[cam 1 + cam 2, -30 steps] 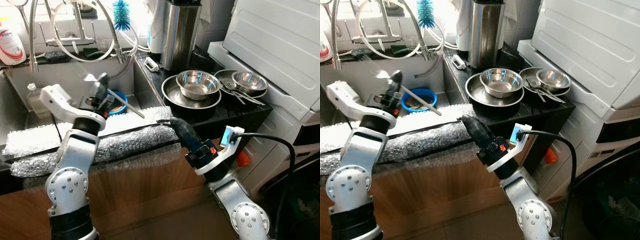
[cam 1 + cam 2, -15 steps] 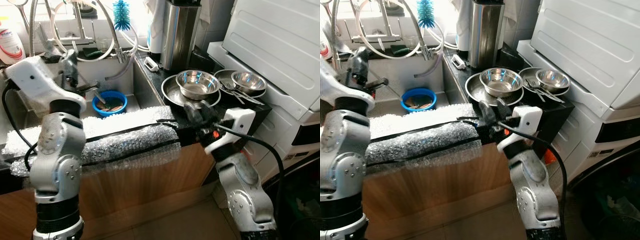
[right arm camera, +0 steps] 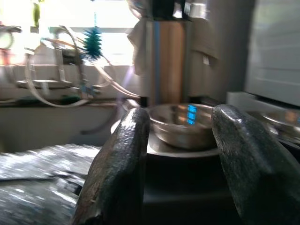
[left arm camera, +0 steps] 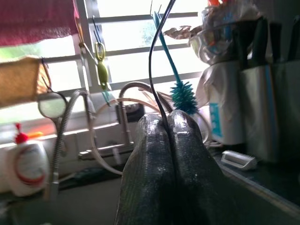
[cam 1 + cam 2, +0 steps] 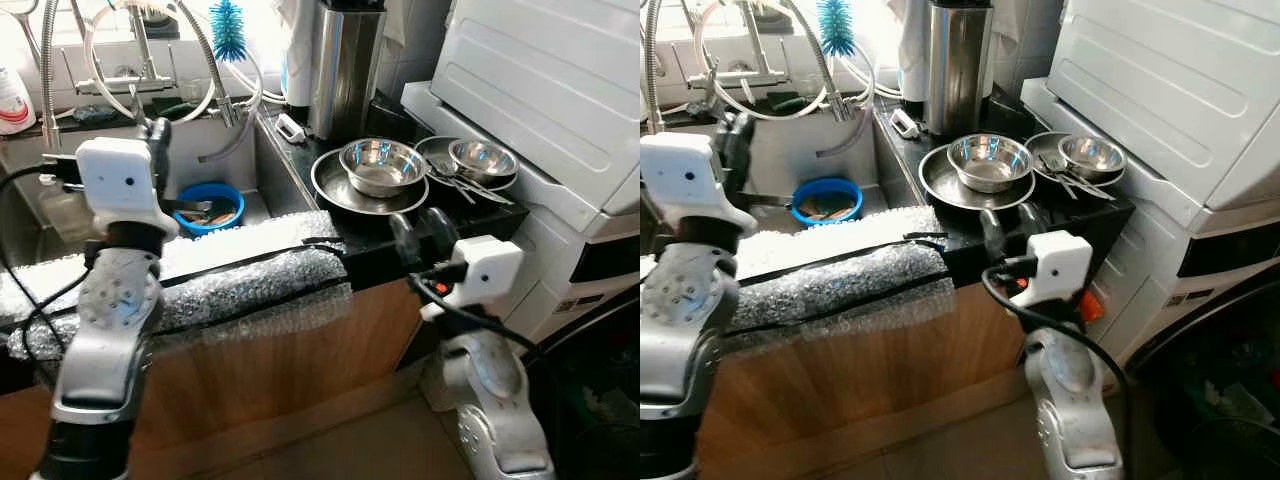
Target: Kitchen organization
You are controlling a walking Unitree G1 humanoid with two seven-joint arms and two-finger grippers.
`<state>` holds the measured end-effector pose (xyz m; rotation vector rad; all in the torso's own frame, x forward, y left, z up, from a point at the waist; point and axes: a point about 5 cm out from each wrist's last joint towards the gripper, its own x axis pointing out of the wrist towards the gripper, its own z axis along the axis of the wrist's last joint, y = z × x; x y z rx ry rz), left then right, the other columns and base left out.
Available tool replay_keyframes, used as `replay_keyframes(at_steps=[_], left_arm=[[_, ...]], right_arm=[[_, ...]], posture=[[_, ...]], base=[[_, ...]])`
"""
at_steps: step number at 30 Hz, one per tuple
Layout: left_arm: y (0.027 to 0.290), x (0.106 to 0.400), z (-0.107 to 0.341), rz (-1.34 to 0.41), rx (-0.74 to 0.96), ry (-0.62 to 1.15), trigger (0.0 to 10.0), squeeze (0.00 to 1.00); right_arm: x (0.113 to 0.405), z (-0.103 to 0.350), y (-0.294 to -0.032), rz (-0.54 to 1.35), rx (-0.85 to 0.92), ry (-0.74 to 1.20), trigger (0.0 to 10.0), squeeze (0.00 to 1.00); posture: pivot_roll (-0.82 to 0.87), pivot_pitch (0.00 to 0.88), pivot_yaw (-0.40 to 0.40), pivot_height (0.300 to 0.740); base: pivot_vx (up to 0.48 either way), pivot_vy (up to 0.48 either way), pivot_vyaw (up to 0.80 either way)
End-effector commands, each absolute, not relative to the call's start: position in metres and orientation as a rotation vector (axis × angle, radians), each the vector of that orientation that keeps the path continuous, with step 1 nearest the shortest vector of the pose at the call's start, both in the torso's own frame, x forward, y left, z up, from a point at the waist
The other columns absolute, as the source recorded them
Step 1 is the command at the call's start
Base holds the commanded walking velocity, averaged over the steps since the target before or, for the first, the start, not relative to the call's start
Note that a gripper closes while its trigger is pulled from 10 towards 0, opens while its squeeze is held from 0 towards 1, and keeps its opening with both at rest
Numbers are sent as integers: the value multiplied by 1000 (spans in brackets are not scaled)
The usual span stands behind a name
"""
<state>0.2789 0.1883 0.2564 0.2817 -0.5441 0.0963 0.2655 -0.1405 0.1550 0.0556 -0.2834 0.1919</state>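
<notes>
Left pincer (image 4: 169,140) raised, fingers pressed together, right pincer (image 3: 180,140) raised, fingers spread apart

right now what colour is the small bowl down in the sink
Bright blue: the bowl sits in the sink, clearest in the right eye view.

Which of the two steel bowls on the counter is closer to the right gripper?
The larger steel bowl, sitting in the wide pan beside the sink. It lies straight ahead of the right gripper, whose jaws stand open. The smaller bowl sits farther right, by the white appliance.
</notes>
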Motion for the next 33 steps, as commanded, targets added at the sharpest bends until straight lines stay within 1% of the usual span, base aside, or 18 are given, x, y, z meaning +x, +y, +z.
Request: replay_keyframes(at_steps=[1, 6, 8, 10, 15, 22, 27, 33], left_arm=[[189, 279, 256, 94, 330, -559, 10000, 0], [189, 282, 249, 119, 287, -537, 10000, 0], [186, 284, 232, 100, 268, -475, 10000, 0], [187, 283, 227, 105, 248, -462, 10000, 0], [186, 282, 230, 102, 297, -491, 10000, 0], [189, 284, 235, 122, 250, -512, 10000, 0], [194, 284, 251, 157, 214, -579, 10000, 0], [192, 285, 246, 154, 211, -559, 10000, 0]], right_arm=[[263, 158, -143, 174, 64, -301, 10000, 0], [260, 152, -137, 193, 49, -294, 10000, 0], [259, 150, -132, 196, 50, -289, 10000, 0], [258, 149, -131, 195, 49, -289, 10000, 0], [257, 149, -131, 195, 35, -292, 10000, 0], [257, 150, -130, 197, 34, -295, 10000, 0], [258, 151, -128, 203, 34, -301, 10000, 0], [259, 151, -127, 206, 33, -299, 10000, 0]], posture=[[-44, 0, -69, 727], [-45, 0, -66, 727], [-44, 0, -62, 727], [-50, 0, -61, 727], [-46, 0, -60, 727], [-48, 0, -60, 727], [-46, 0, -66, 727], [-48, 0, -68, 727]], base=[[0, 0, 0], [0, 0, 0], [0, 0, 0], [0, 0, 0], [0, 0, 0], [0, 0, 0], [244, 0, 0], [248, 0, 0]])
